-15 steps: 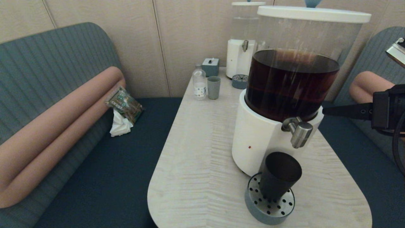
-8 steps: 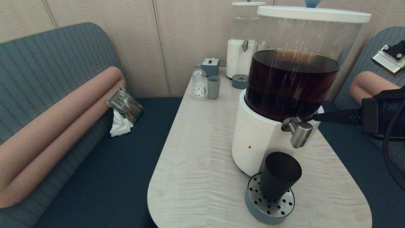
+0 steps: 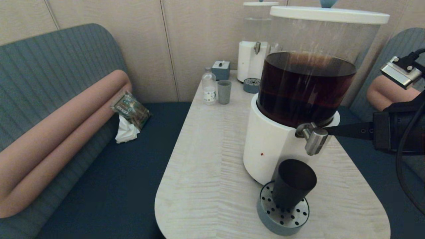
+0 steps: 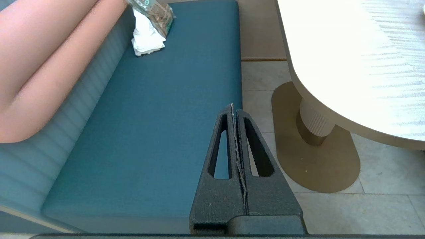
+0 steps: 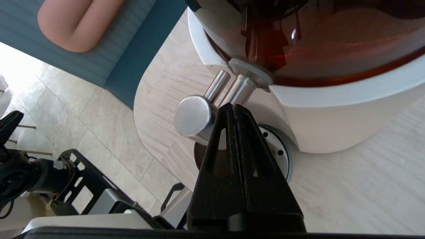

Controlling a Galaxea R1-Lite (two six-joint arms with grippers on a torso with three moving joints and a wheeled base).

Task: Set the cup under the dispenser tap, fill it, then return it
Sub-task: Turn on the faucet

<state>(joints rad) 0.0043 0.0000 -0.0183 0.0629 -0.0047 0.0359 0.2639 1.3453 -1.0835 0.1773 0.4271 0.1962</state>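
Standing dark and smooth-walled on its drip tray, the cup (image 3: pixel 293 183) suits a mid-wall grasp, while the right end effector (image 3: pixel 329 129), fingers pressed together, meets the dispenser tap (image 3: pixel 313 138).

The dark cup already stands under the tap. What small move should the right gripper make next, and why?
Probably press on against the dispenser tap: the shut right gripper has its tips right at it, the cup waits on the drip tray, and no liquid flows yet.
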